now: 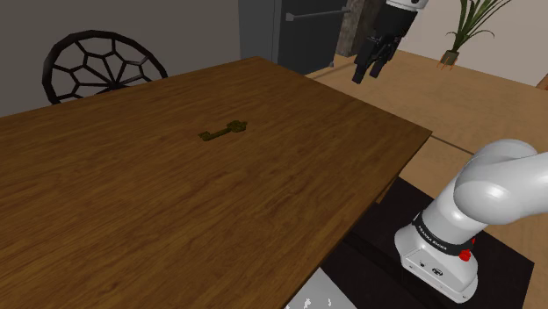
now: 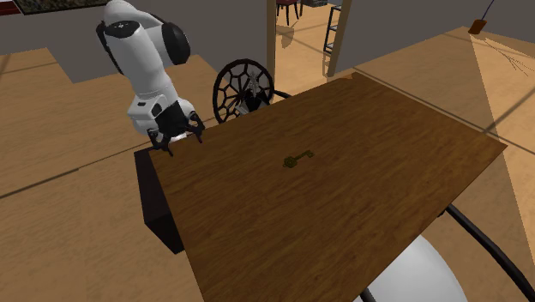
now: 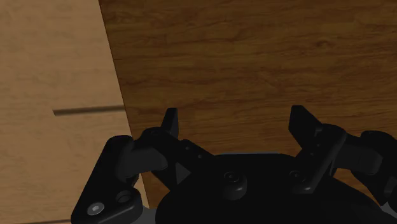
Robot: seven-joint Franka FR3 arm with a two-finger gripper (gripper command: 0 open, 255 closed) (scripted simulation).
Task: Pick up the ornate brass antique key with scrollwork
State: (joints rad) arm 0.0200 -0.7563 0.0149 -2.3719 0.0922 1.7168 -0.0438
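**Stand and arm.** In the shoulder view the black stand (image 1: 373,250) sits against the near right edge of the surface (image 1: 132,219). The white arm (image 1: 496,189) rises from the stand and leaves the picture at the right. Its hand shows again at the top, pointing down.

**Jaws.** Open: in the wrist view the two black fingers (image 3: 170,122) stand well apart, and only wood grain shows between them. They grip nothing. The jaws hang in the air above the surface without touching it. In the wrist view one edge of the surface runs beneath one finger, with pale wooden floor (image 3: 51,76) beyond that edge. In the second exterior view the jaws hover over the corner of the surface beside the stand.

**Key.** The key (image 1: 224,131) is small, dark and brass-coloured, and it lies flat on the wood. It is roughly mid-surface, clear of all four edges and of every corner, and somewhat closer to the far edge in the shoulder view. The second exterior view shows the key (image 2: 297,158) near the centre of the surface. The key is well apart from the jaws, with bare wood around it.

**Background.** In the shoulder view a dark chair (image 1: 101,61) with a web-patterned round back stands beyond the far edge. Further off are a dark grey door (image 1: 263,31) and a potted plant (image 1: 465,35) on the floor.
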